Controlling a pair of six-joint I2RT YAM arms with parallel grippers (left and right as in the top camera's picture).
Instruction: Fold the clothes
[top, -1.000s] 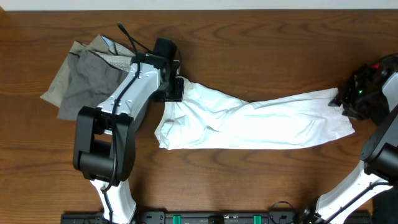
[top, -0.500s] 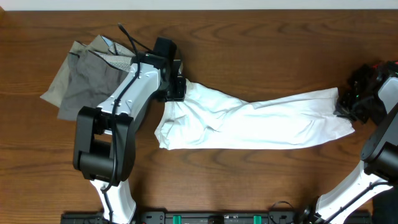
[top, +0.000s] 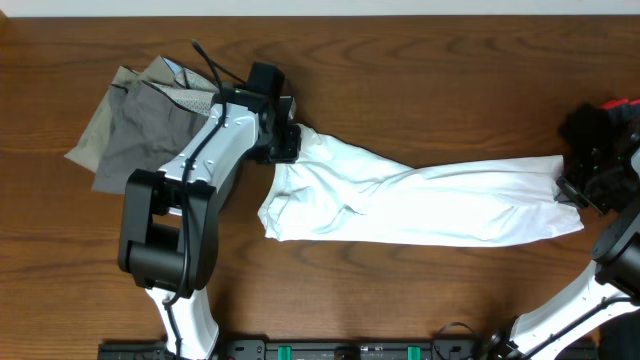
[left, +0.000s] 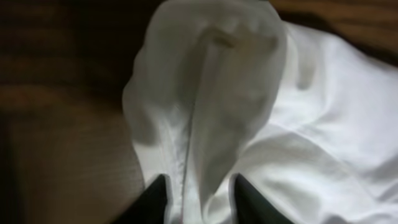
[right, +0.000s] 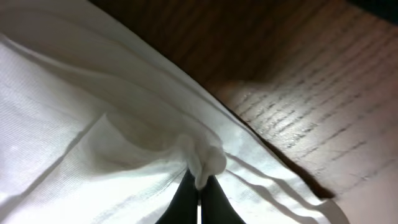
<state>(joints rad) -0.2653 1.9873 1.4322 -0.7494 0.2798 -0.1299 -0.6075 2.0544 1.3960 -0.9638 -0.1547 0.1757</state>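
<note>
left gripper (left: 199, 185) open around seamed T-shirt (top: 420, 200) fold | right gripper (right: 199, 190) fully closed on thin cloth pinch | risk: taut pull could slip that tiny bite, T-shirt bunches

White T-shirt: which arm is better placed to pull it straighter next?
Probably the right. The right gripper is pinched shut on the white T-shirt at one end, cloth drawn taut; the left gripper is open around a bunched fold, crowded close to the trousers.
</note>
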